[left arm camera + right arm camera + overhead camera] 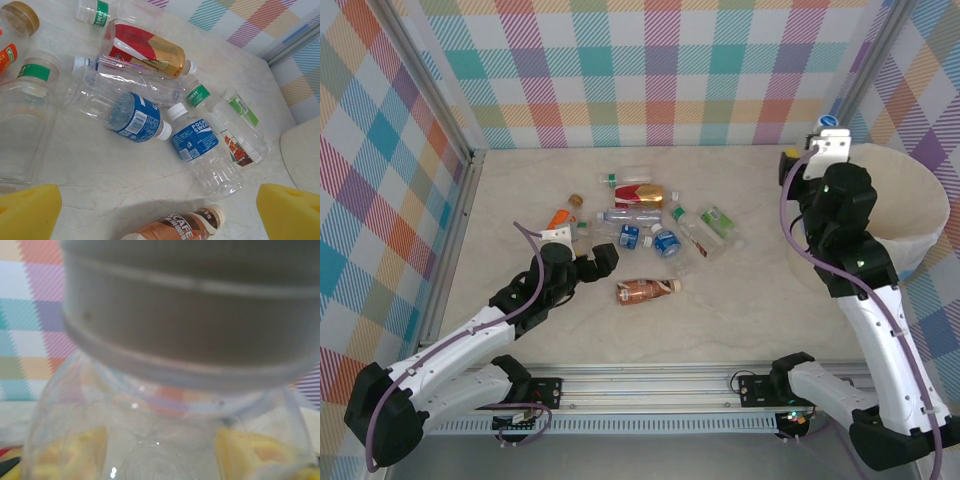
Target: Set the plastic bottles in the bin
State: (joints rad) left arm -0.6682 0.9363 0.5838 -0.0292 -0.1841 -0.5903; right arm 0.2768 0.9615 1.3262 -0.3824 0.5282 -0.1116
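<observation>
The step in hand looks like delivery. The right gripper [802, 165] hangs high at the left side of the bin [925, 205], clenched on a clear bottle [165, 435] whose pale cap [190, 330] sits right up against the wrist camera. Its yellow pads [75, 452] press the bottle's shoulders from either side. From above, the claw seems to be at the bin's left edge rather than over the middle of the mouth, but the arm hides that part of the rim, so I cannot tell exactly.

The other plastic bottles [655, 225] lie on their sides in a loose cluster on the table [740, 310], well to the left of the bin. A brown-label bottle [645, 290] lies a little apart from them, also left of the bin. The left gripper [595, 260] hovers at the side of the cluster away from the bin, jaws spread wide and holding nothing. In its wrist view the brown-label bottle [175, 229] lies low between the pads, with a blue-label bottle [134, 117] beyond.

The next move probably calls for carrying the held bottle inward over the bin's mouth before letting go, since a light, empty bottle released at the rim could bounce back onto the table. The left claw is well placed to come down on the brown-label bottle afterwards.
</observation>
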